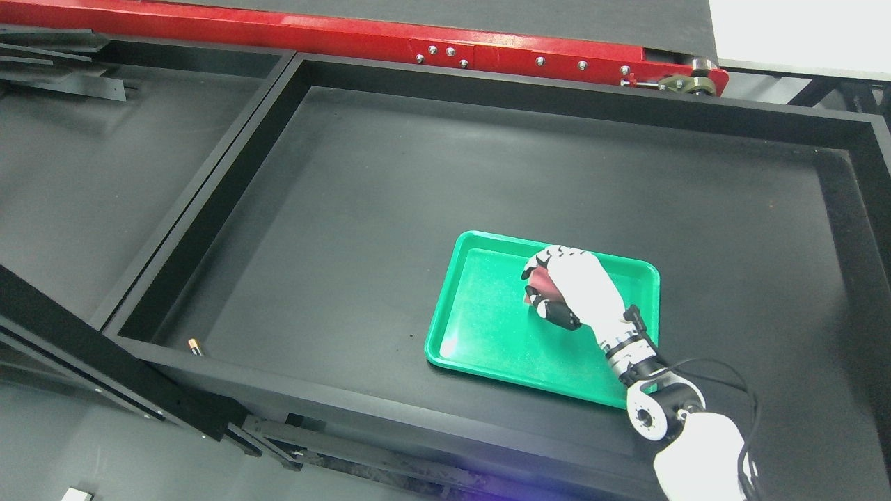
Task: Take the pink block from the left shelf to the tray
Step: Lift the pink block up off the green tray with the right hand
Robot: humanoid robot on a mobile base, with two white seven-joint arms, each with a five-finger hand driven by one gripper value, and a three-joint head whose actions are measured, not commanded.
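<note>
My right hand [546, 285] comes in from the lower right and reaches over the green tray [480, 327]. Its fingers are curled around the pink block [539, 284], which shows only as a dark pink patch between the fingers and palm. The hand and block sit over the right middle part of the tray; I cannot tell whether the block touches the tray floor. The left arm is out of view.
The tray lies in a large black bin [334, 209] with raised walls. A second black bin [83, 160] lies to the left. A red conveyor frame [487, 49] runs along the back. A small battery-like object [195, 346] lies at the bin's front left corner.
</note>
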